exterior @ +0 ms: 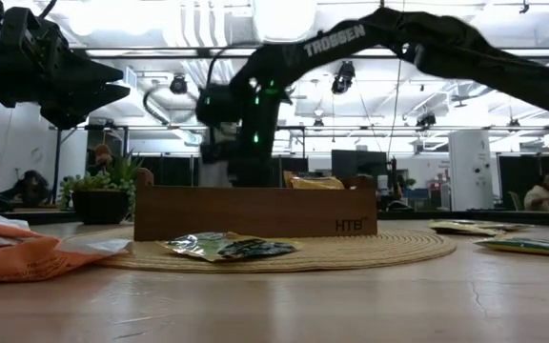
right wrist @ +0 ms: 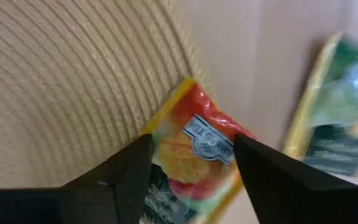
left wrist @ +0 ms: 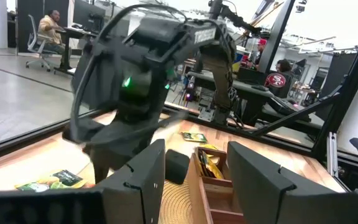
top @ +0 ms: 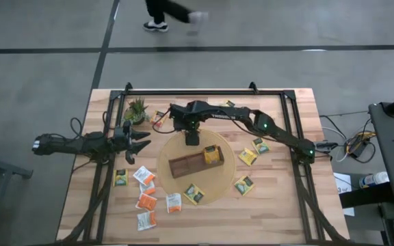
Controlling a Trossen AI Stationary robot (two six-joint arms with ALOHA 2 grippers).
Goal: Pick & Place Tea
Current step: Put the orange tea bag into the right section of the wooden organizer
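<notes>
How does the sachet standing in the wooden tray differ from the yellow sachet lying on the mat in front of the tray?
The sachet in the wooden tray stands on edge inside a compartment of the wooden tray; the sachet on the mat lies flat on the round woven mat, outside the tray. The first is hemmed in by tray walls; the second lies exposed. Both are small yellow-and-dark squares.

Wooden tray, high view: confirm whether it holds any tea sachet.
Yes, a yellow sachet sits in the right end of the wooden tray.
</notes>
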